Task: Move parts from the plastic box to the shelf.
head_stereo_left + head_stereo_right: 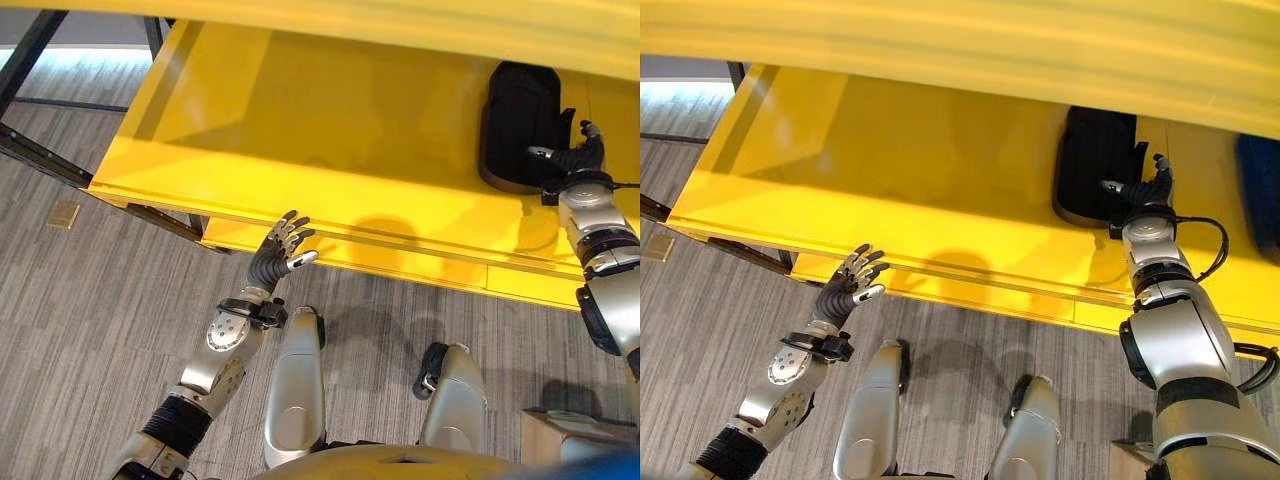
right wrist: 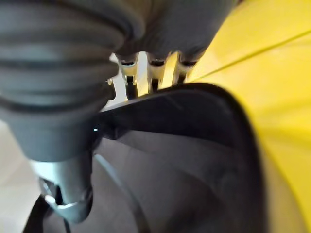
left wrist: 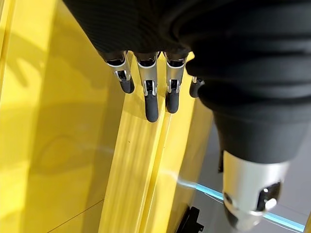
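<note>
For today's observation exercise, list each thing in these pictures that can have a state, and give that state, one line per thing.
Black part: lying on the yellow shelf, not gripped.
Right hand: open, fingers spread, at the black part.
Left hand: open, fingers spread, holding nothing, at the shelf's front edge.
Yellow shelf: mostly bare, carrying the black part at its right side.

Bright overhead light puts soft shadows on the yellow shelf (image 1: 330,150). The right wrist view is blurred up close; the dark part (image 2: 184,160) seems out of focus.
</note>
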Tool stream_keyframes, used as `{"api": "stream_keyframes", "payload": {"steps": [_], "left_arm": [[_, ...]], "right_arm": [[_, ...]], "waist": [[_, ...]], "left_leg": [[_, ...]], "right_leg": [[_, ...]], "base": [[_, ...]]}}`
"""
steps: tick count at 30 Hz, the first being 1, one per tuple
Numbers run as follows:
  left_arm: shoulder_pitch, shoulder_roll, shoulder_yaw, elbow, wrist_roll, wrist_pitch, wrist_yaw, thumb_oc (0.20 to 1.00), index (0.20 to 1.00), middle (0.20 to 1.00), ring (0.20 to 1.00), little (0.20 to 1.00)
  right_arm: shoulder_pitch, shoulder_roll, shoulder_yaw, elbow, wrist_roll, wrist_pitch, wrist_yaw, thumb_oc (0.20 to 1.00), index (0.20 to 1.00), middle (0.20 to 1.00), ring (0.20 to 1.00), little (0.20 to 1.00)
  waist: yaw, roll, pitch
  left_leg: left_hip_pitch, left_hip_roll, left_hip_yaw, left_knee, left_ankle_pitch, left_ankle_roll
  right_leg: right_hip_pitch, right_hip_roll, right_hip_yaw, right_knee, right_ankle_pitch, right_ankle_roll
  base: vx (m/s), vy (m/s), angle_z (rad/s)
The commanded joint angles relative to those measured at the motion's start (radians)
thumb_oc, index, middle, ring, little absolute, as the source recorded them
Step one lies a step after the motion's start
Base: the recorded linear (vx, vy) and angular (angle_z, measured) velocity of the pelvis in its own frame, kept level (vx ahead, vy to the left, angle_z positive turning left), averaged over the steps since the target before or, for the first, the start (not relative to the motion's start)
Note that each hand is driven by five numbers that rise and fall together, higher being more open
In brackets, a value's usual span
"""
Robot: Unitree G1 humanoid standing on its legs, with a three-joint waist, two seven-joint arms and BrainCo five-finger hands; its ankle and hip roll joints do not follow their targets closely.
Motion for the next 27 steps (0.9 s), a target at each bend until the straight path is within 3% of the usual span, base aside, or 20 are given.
{"api": "stream_keyframes", "payload": {"steps": [1, 11, 18, 23, 27], "left_arm": [[0.000, 0.040, 0.033, -0.075, -0.004, -0.057, 0.005, 1.000, 1.000, 1.000, 1.000, 1.000], [0.015, 0.036, 0.063, -0.079, 0.000, -0.054, 0.009, 1.000, 1.000, 1.000, 1.000, 1.000], [0.047, 0.025, 0.113, -0.082, 0.001, -0.054, 0.009, 1.000, 1.000, 1.000, 1.000, 1.000], [0.062, 0.018, 0.144, -0.082, 0.013, -0.052, 0.004, 1.000, 1.000, 1.000, 1.000, 1.000], [0.077, 0.006, 0.185, -0.078, 0.041, -0.046, 0.000, 1.000, 1.000, 1.000, 1.000, 1.000]], "right_arm": [[-0.097, -0.086, 0.041, -0.016, -0.039, -0.029, -0.022, 1.000, 1.000, 1.000, 1.000, 1.000], [-0.125, -0.110, 0.089, -0.092, -0.104, -0.021, -0.039, 1.000, 1.000, 1.000, 1.000, 1.000], [-0.054, -0.185, 0.055, -0.450, -0.198, -0.022, -0.080, 1.000, 1.000, 1.000, 1.000, 1.000], [0.080, -0.213, -0.041, -0.686, -0.284, -0.014, -0.104, 1.000, 1.000, 1.000, 1.000, 1.000], [0.336, -0.186, -0.221, -0.928, -0.455, 0.015, -0.125, 1.000, 1.000, 1.000, 1.000, 1.000]], "waist": [[0.001, 0.000, -0.003], [-0.016, -0.019, -0.006], [-0.048, -0.045, -0.015], [-0.066, -0.055, -0.028], [-0.080, -0.065, -0.051]], "left_leg": [[0.015, 0.039, -0.031, -0.048, 0.037, -0.004], [0.024, 0.048, -0.029, -0.057, 0.042, -0.007], [0.047, 0.063, -0.020, -0.090, 0.055, -0.013], [0.074, 0.065, -0.012, -0.139, 0.078, -0.012], [0.132, 0.062, -0.003, -0.229, 0.108, -0.008]], "right_leg": [[0.042, 0.015, 0.031, -0.029, 0.059, -0.016], [0.048, 0.025, 0.035, -0.041, 0.067, -0.018], [0.063, 0.040, 0.040, -0.084, 0.095, -0.015], [0.092, 0.048, 0.032, -0.133, 0.123, -0.010], [0.160, 0.058, 0.015, -0.238, 0.167, 0.006]], "base": [[-0.01, 0.002, -0.03], [-0.01, -0.001, -0.03], [-0.01, -0.003, -0.10], [0.01, -0.009, -0.05], [0.05, -0.031, 0.02]]}}
